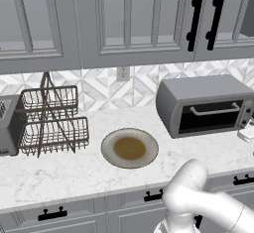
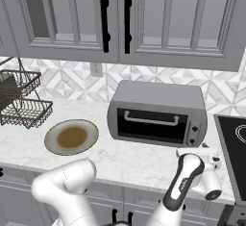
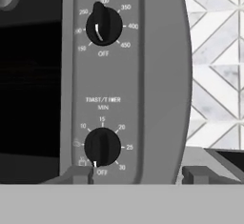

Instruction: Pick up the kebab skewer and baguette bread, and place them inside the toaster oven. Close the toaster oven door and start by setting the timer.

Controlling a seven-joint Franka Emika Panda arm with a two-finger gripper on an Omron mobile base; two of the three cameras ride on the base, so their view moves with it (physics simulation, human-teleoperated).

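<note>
Two base cameras look over a marbled desk point(image 1: 74, 172) under grey wall cabinets point(image 1: 124, 19). Oven point(image 2: 158, 112) sits at the back of the desk against the tiled wall, door point(image 2: 153, 124) shut, silver bar handle across the top of the dark glass. Knob panel runs down its right edge. Wire rack point(image 1: 52, 120), two tiers, stands well to the oven's left; a grey slot toaster point(image 1: 7, 128) is just beside the rack on the far side. Plate point(image 1: 130, 148), brown centre, pale rim, lies on the desk between rack and oven, apart from both. Skewer and bread: not seen on the plate or desk; oven interior too dark to tell. Dark cooktop point(image 2: 233, 148) lies to the oven's right. Arm reaches forward to the oven's right front corner. Hand view: claw point(image 3: 138, 174) close up to the knob panel, tips standing apart either side of the panel's lower end, not gripping anything. Temperature knob point(image 3: 103, 26) above, timer knob point(image 3: 102, 147) below, the timer's white mark pointing down near OFF. Left tip sits just below the timer knob; contact cannot be told.
</note>
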